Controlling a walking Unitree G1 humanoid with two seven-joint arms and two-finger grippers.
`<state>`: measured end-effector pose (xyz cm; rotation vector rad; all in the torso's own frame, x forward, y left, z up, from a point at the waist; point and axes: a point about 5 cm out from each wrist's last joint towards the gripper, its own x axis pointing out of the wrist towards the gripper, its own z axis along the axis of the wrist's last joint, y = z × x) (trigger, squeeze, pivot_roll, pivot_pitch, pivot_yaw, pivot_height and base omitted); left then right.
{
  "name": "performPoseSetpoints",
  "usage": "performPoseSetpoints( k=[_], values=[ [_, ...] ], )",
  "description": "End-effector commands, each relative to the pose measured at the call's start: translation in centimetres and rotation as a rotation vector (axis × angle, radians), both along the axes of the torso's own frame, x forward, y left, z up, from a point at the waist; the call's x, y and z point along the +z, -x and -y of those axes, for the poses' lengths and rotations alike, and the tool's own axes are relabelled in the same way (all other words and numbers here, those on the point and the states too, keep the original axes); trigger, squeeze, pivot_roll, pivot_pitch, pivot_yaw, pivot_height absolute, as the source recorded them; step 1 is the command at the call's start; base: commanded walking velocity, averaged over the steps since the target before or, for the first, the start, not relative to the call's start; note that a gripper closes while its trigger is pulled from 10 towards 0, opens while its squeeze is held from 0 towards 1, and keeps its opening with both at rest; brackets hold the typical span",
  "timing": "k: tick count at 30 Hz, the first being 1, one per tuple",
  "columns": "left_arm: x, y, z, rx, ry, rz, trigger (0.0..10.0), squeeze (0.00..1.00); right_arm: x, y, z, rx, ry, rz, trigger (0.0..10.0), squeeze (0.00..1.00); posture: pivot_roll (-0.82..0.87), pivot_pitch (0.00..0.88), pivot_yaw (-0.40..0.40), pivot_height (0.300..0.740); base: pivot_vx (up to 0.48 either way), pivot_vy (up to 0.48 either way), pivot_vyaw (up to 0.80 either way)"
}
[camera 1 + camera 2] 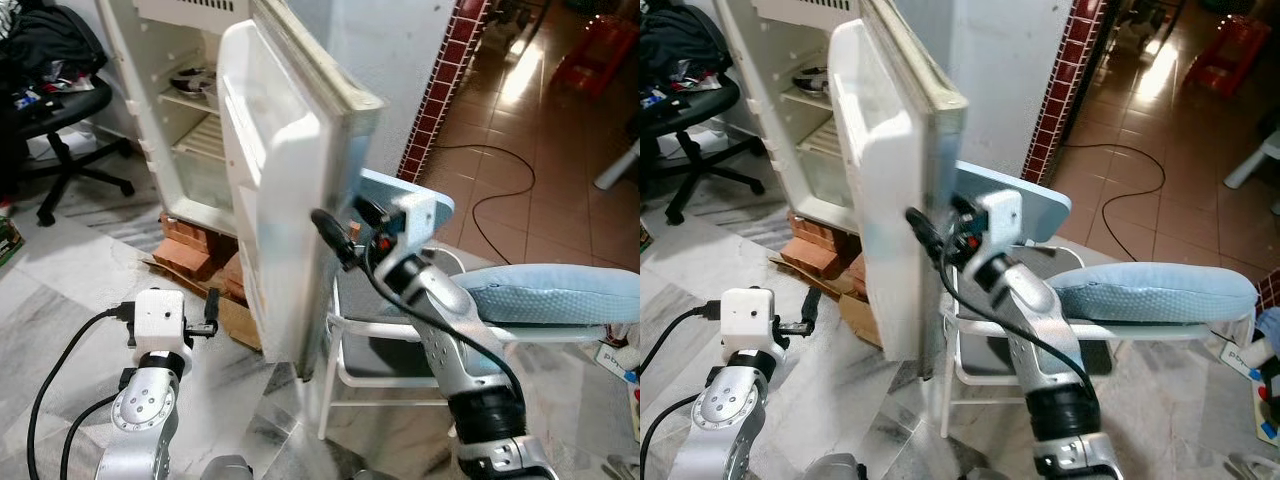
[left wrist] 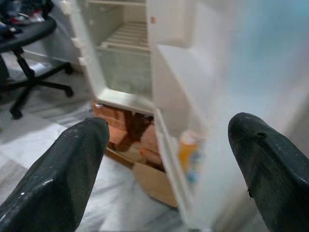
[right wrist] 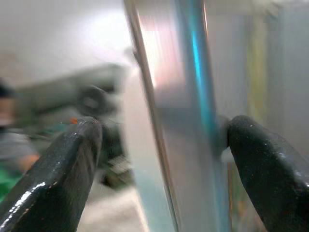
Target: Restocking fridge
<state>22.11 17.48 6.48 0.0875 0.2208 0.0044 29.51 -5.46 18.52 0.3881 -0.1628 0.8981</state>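
The right claw [image 3: 159, 164] straddles the open fridge door's [image 1: 275, 190] edge, fingers wide, a straddle the head views hide, while the left claw [image 2: 169, 159], also wide, faces a door-shelf bottle [image 2: 187, 150] and the fridge [image 1: 185, 120] beyond.

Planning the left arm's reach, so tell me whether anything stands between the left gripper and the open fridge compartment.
Nothing visible blocks it. The left gripper, jaws open, faces the fridge; the door swings to its right, edge held between the right gripper's jaws.
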Motion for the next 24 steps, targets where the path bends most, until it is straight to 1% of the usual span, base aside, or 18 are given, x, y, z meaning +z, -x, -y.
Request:
performPoseSetpoints(
  k=[1,2,3,4,5,6,7,9,11,12,15,16,17,18,19,20,23,24],
  values=[
    [-0.6,0.3,0.2,-0.006,0.019,-0.041,10.0,0.0,1.6,1.6,-2.0,0.207,-0.075,0.015,10.0,0.0,0.16,0.0,-0.077,0.74,0.0,0.0,0.0],
    [-0.7,0.4,0.2,-0.007,0.023,-0.044,10.0,0.0,2.2,2.5,-2.3,0.296,-0.112,0.012,10.0,0.0,0.16,0.0,-0.077,0.74,0.0,0.0,0.0],
    [-0.7,0.4,0.3,-0.009,0.025,-0.044,10.0,0.0,3.0,3.8,-2.7,0.415,-0.149,0.021,10.0,0.0,0.16,0.0,-0.083,0.74,0.0,0.0,0.0],
    [-0.7,0.5,0.3,-0.009,0.025,-0.044,10.0,0.0,3.2,4.2,-2.8,0.453,-0.157,0.029,10.0,0.0,0.16,0.0,-0.083,0.74,0.0,0.0,0.0],
    [-0.7,0.5,0.3,-0.007,0.025,-0.043,10.0,0.0,3.7,5.4,-2.6,0.561,-0.19,0.027,10.0,0.0,0.16,0.0,-0.088,0.74,0.0,0.0,0.0],
    [-0.7,0.5,0.3,-0.007,0.025,-0.043,10.0,0.0,3.7,5.4,-2.6,0.561,-0.19,0.027,10.0,0.0,0.16,0.0,-0.088,0.74,0.0,0.0,0.0],
    [-0.7,0.4,0.2,0.001,0.027,-0.043,10.0,0.0,3.5,5.8,-2.3,0.604,-0.184,0.013,10.0,0.0,0.17,0.0,-0.092,0.74,0.0,0.0,0.0],
    [-0.8,0.4,0.2,0.003,0.028,-0.044,10.0,0.0,3.0,5.7,-2.2,0.592,-0.159,0.005,10.0,0.0,0.16,0.0,-0.093,0.74,0.0,0.0,0.0],
    [-0.9,0.3,0.2,0.001,0.028,-0.048,10.0,0.0,0.4,4.3,-1.5,0.458,-0.04,-0.062,10.0,0.0,0.16,0.0,-0.091,0.74,0.0,0.0,0.0],
    [-0.9,0.3,0.2,0.001,0.028,-0.048,10.0,0.0,0.4,4.3,-1.5,0.458,-0.04,-0.062,10.0,0.0,0.16,0.0,-0.091,0.74,0.0,0.0,0.0],
    [-0.9,0.2,0.2,-0.004,0.028,-0.051,10.0,0.0,-0.9,3.7,-0.5,0.362,0.014,-0.117,10.0,0.0,0.16,0.0,-0.088,0.74,0.0,0.0,0.0],
    [-0.9,0.2,0.2,-0.004,0.028,-0.051,10.0,0.0,-0.9,3.7,-0.5,0.362,0.014,-0.117,10.0,0.0,0.16,0.0,-0.088,0.74,0.0,0.0,0.0],
    [-1.0,0.1,0.2,-0.009,0.025,-0.053,10.0,0.0,-2.3,3.1,0.4,0.247,0.079,-0.147,10.0,0.0,0.15,0.0,-0.085,0.74,0.0,0.0,0.0],
    [-1.0,-0.1,0.1,-0.011,0.02,-0.051,10.0,0.0,-3.6,2.5,1.3,0.119,0.155,-0.147,10.0,0.0,0.14,0.0,-0.083,0.74,0.0,0.0,0.0],
    [-1.0,-0.1,0.1,-0.011,0.02,-0.051,10.0,0.0,-3.6,2.5,1.3,0.119,0.155,-0.147,10.0,0.0,0.14,0.0,-0.083,0.74,0.0,0.0,0.0],
    [-0.8,-0.4,0.0,-0.01,0.005,-0.034,10.0,0.0,-4.7,2.0,2.4,-0.027,0.233,-0.13,10.0,0.0,0.14,0.0,-0.082,0.74,0.0,0.0,0.0],
    [-0.5,-0.7,0.0,-0.02,-0.019,-0.008,10.0,0.0,-5.9,1.6,4.6,-0.235,0.256,-0.147,10.0,0.0,0.13,0.0,-0.083,0.74,0.0,0.0,0.0],
    [-0.4,-0.7,0.0,-0.021,-0.022,-0.005,10.0,0.0,-6.1,1.7,5.1,-0.273,0.256,-0.149,10.0,0.0,0.13,0.0,-0.082,0.74,0.0,0.0,0.0]
  ],
)
